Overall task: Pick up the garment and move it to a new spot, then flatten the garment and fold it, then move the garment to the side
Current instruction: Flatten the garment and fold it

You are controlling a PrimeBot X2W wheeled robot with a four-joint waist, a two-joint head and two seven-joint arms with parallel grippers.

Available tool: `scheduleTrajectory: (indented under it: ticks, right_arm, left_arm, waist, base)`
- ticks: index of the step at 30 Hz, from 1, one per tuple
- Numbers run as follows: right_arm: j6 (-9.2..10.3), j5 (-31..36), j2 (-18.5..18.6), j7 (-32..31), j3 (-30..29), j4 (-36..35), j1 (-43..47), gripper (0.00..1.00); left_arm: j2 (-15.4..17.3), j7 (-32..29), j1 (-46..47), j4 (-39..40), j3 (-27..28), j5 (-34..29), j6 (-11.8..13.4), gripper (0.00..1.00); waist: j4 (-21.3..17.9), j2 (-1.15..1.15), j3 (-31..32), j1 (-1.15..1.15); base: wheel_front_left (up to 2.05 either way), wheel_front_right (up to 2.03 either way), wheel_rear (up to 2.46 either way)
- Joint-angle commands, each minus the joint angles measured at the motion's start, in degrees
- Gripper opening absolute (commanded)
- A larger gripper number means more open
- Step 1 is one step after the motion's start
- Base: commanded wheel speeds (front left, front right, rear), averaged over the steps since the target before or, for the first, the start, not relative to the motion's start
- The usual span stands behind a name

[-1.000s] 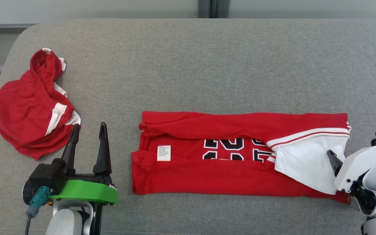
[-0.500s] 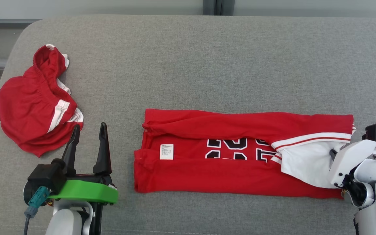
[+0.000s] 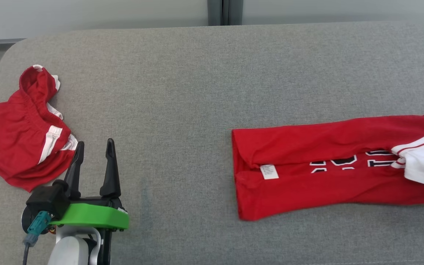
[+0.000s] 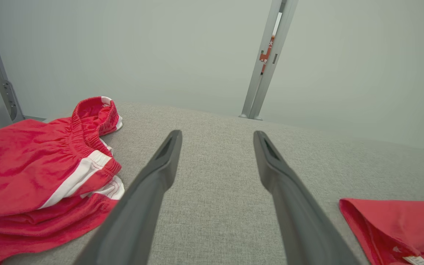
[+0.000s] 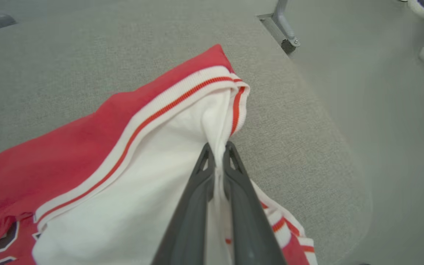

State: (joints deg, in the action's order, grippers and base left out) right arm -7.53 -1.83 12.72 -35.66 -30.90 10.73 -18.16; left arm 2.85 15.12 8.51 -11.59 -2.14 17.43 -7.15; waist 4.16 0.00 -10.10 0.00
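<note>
The garment (image 3: 326, 173), a red jersey with black numbers and a white sleeve, lies folded into a long strip at the right, running off the head view's right edge. In the right wrist view my right gripper (image 5: 218, 147) is shut on the garment (image 5: 87, 147), pinching its white sleeve fabric beside the red-striped trim. My left gripper (image 3: 93, 154) stands open near the front left with nothing between its fingers. In the left wrist view the left gripper (image 4: 217, 138) has the garment's red end (image 4: 392, 224) far off at the lower right.
Crumpled red shorts (image 3: 17, 147) with white stripes lie at the far left, close beside the left fingers (image 4: 149, 191). The grey padded table (image 3: 182, 92) ends at a rounded right corner (image 5: 326, 121) near the garment's sleeve end. A metal post (image 4: 267, 59) stands behind the table.
My right gripper has shut on the white sleeve and dragged the garment to the right, part of it leaving the head view. The camera has shifted too. The left gripper stays open.
</note>
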Motion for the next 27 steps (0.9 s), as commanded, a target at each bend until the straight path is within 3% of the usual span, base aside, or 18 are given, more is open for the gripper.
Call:
scheduleTrajectory:
  ticks: [1,6,15,21,27]
  right_arm:
    - [0.07,0.94,1.27,-0.70,-0.02,-1.31,1.02,0.00]
    - [0.07,-0.08,2.08,-3.92,5.02,-6.36,3.13,0.00]
    - [0.04,-3.89,-4.02,-8.96,21.89,-15.87,6.31,0.00]
    - [0.04,-5.37,-5.97,-9.35,33.58,-13.59,4.42,0.00]
    - [0.04,-6.31,-7.72,-7.90,40.69,-7.78,1.36,0.00]
  left_arm:
    - [0.11,-0.01,-1.10,-0.17,-0.08,-0.15,-0.26,1.00]
    - [0.11,-0.01,-1.41,-0.42,-0.15,0.12,-0.21,1.00]
    - [0.11,-0.01,-1.24,0.06,-0.46,0.53,-0.27,1.00]
    - [0.11,-0.01,-1.45,0.19,-1.09,0.26,-0.31,1.00]
    - [0.11,-0.01,-1.44,-0.07,-1.80,0.23,-0.35,1.00]
  waist:
    - [-0.36,0.00,0.38,0.00]
    - [-0.63,0.00,1.04,0.00]
    - [-0.24,0.00,1.46,0.00]
    - [0.75,0.00,1.66,0.00]
    - [2.29,0.00,1.62,0.00]
  base:
    - [0.00,0.00,0.00]
    - [0.00,0.00,0.00]
    - [0.00,0.00,0.00]
    - [0.00,0.00,0.00]
    - [0.00,0.00,0.00]
